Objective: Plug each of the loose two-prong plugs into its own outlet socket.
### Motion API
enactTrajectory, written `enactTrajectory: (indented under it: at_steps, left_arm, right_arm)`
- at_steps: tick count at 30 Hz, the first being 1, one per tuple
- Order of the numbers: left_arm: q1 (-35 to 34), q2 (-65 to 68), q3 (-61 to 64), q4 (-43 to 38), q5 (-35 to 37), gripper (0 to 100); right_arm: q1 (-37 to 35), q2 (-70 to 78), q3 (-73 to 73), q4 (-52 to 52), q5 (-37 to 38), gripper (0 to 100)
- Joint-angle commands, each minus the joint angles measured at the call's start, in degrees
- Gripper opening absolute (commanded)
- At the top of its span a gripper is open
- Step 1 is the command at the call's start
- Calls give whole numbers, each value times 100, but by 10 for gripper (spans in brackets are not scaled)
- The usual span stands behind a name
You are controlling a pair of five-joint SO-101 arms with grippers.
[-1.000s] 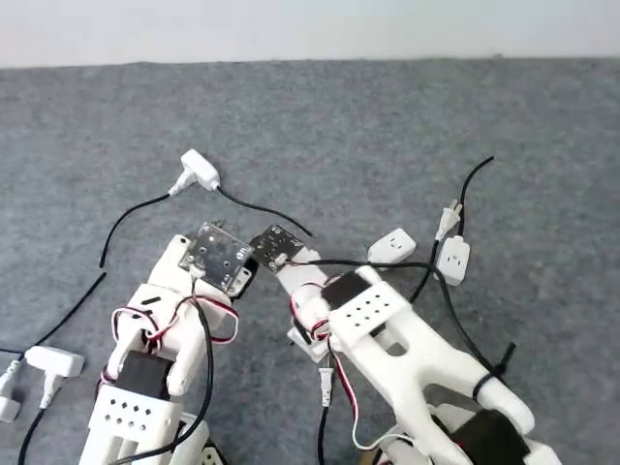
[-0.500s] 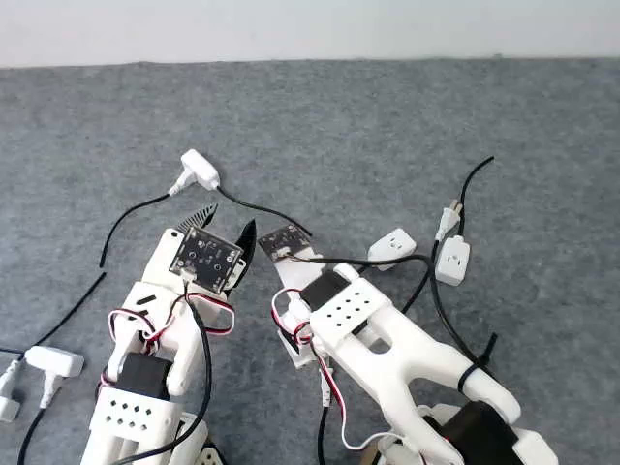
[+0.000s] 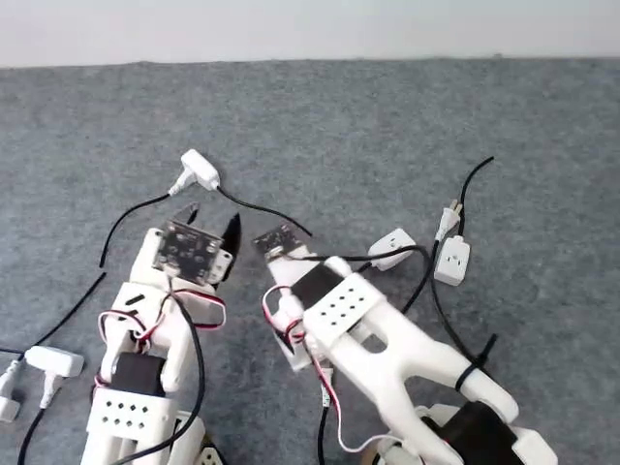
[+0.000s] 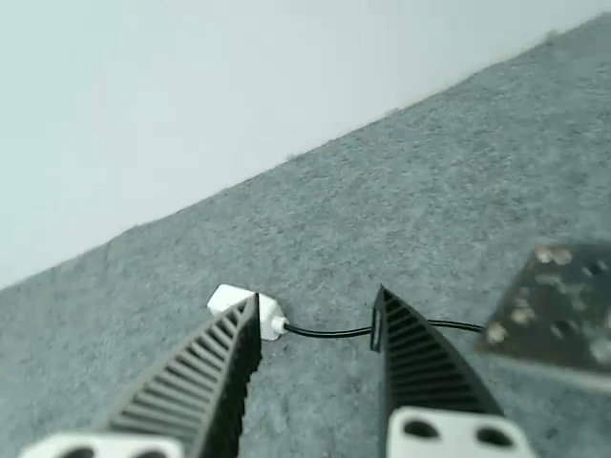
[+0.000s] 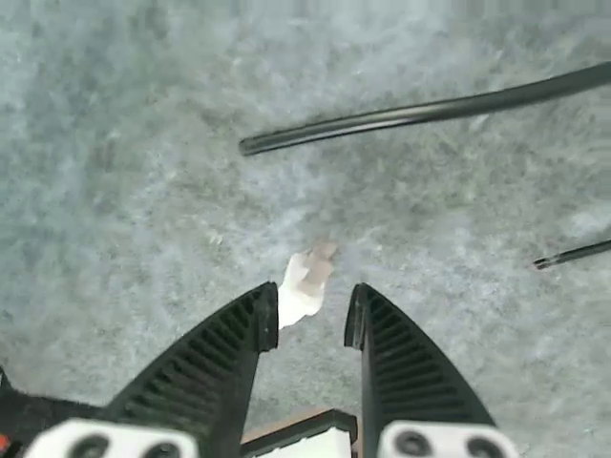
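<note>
- Two-prong plug: a blocky white body on a thin black cord, lying toward the far left of the fuzzy grey tabletop. In the left wrist view a fingertip covers part of it.
- Two square white sockets lie toward the right edge, with a second plug just beside them among looping cords.
- Another white plug lies by the near-left edge. A white piece beside it is cut off.
- The left gripper hangs high just short of the far-left plug, its ribbed black fingers spread and empty.
- The right gripper points down mid-tabletop, its fingers narrowly parted and holding nothing. A pale scrap that is hard to identify lies at the tips. From above, the white arm body covers the fingers.
</note>
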Motion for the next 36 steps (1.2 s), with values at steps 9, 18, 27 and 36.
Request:
enactTrajectory:
  at_steps: [9,18,27,36]
  left_arm:
    - [-1002,-18,-277,-466,1284,192]
    - [-1002,-9,-259,-466,1292,192]
    - [-1002,-9,-259,-475,1292,192]
    - [-1002,-9,-259,-475,1292,192]
  right_arm:
    - [-303,-22,-308,110,-1670,122]
    - [-330,-22,-299,558,-1749,121]
    - [-585,13,0,312,-1908,122]
    - [-558,13,202,48,-2048,123]
